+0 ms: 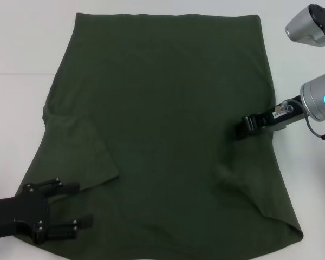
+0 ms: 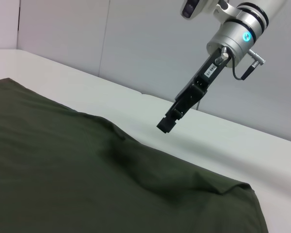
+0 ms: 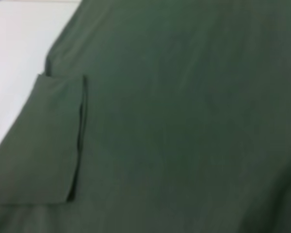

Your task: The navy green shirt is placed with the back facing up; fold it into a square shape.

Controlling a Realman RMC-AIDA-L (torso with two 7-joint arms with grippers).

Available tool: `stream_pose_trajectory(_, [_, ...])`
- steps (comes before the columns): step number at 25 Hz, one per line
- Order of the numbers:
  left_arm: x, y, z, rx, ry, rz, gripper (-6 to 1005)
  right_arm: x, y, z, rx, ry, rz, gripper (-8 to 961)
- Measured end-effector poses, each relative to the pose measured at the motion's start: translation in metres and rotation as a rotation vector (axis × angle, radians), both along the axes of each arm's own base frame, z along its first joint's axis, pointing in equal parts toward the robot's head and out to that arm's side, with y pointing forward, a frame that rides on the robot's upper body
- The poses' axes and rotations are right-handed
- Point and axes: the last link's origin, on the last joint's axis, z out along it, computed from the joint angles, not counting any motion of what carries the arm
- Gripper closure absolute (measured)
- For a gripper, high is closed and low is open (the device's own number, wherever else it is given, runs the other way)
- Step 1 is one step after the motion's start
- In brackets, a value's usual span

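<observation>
White tabletop (image 1: 11, 97) carries the navy green shirt (image 1: 168, 135), spread plain side up across most of the work area.

Nearest the robot, the left gripper (image 1: 70, 206) rests at the shirt's near left edge, fingers spread apart and holding nothing.

Just beyond it, 1 sleeve (image 1: 78, 151) lies folded inward over the body.

Farther out on the right, the right gripper (image 1: 245, 128) hangs just above the shirt's right side; whether its fingers are parted cannot be told. Cloth there is creased and turned in.

Assessment: both sides appear tucked; the lengthwise folds into a square remain undone.
</observation>
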Motion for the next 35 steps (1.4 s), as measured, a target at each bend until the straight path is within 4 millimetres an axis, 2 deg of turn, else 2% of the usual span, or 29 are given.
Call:
stream_pose_trajectory(2, [0.0, 0.0, 0.0, 0.0, -0.001, 0.0, 93, -0.002, 0.0, -0.001, 0.003, 0.025, 0.004, 866])
stream_pose_trajectory(7, [0.0, 0.0, 0.001, 0.012, -0.009, 0.003, 136, -0.008, -0.001, -0.002, 0.001, 0.09, 0.019, 646])
stream_pose_trajectory(11, [-0.001, 0.0, 0.003, 0.029, -0.018, 0.014, 153, -0.003, -0.006, -0.001, 0.001, 0.144, 0.021, 466])
stream_pose_trajectory(15, [-0.002, -0.001, 0.006, 0.035, -0.048, 0.052, 148, 0.014, -0.023, 0.006, 0.021, 0.29, 0.064, 335])
stream_pose_trajectory(18, [-0.003, 0.001, 0.013, 0.016, -0.102, 0.129, 147, 0.034, -0.05, 0.01, 0.058, 0.428, 0.18, 250])
stream_pose_trajectory(23, [-0.006, -0.001, 0.021, 0.002, -0.154, 0.194, 147, 0.076, -0.101, 0.001, 0.171, 0.488, 0.443, 227])
stream_pose_trajectory(27, [-0.009, 0.0, 0.031, -0.038, -0.2, 0.303, 146, 0.095, -0.136, -0.011, 0.241, 0.459, 0.68, 208])
stream_pose_trajectory(31, [-0.012, 0.003, 0.04, -0.089, -0.24, 0.426, 146, 0.104, -0.156, -0.021, 0.301, 0.416, 0.816, 189])
stream_pose_trajectory(35, [-0.017, 0.0, 0.046, -0.119, -0.283, 0.533, 146, 0.109, -0.165, -0.029, 0.288, 0.391, 0.879, 170])
